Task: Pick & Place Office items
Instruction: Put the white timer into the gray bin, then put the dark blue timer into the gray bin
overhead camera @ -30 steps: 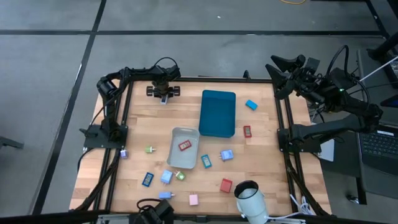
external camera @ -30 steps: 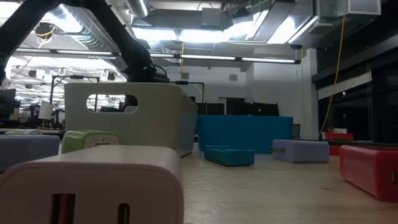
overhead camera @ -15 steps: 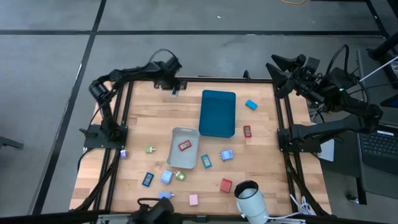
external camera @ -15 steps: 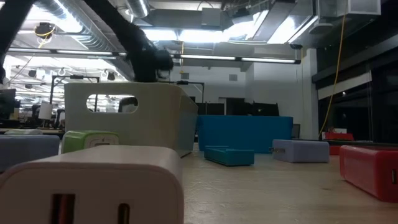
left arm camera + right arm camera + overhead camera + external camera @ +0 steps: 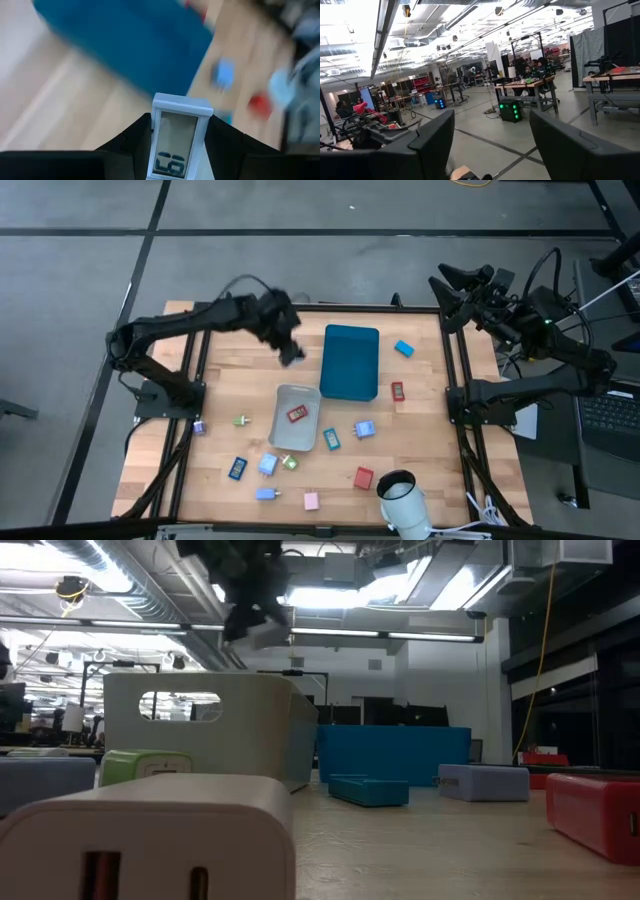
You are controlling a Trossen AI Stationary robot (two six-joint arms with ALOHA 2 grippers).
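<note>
My left gripper hangs above the table between the teal tray and the table's far left corner, shut on a small pale-blue office item with an LCD screen. The low view shows it high above the grey bin. That bin stands at the table's middle with a red piece lying inside. Several other small office items lie loose on the wood near the front edge. My right gripper is open, raised off the far right corner with nothing between its fingers. My left gripper pinches the pale-blue item by its two long sides between its two fingers. The item's upper end sticks out past the fingertips, its screen facing the wrist camera. The fingers slant downward, and the item is lifted clear of the table.
Loose pieces: blue and red right of the tray, light blue, teal, red, pink, blue, green. A white camera stands at the front edge.
My left gripper has risen from the table's far left edge with the pale-blue item and swung toward the right and the near edge, toward the grey bin, rolling as it went. The item is now lifted clear of the wood.
</note>
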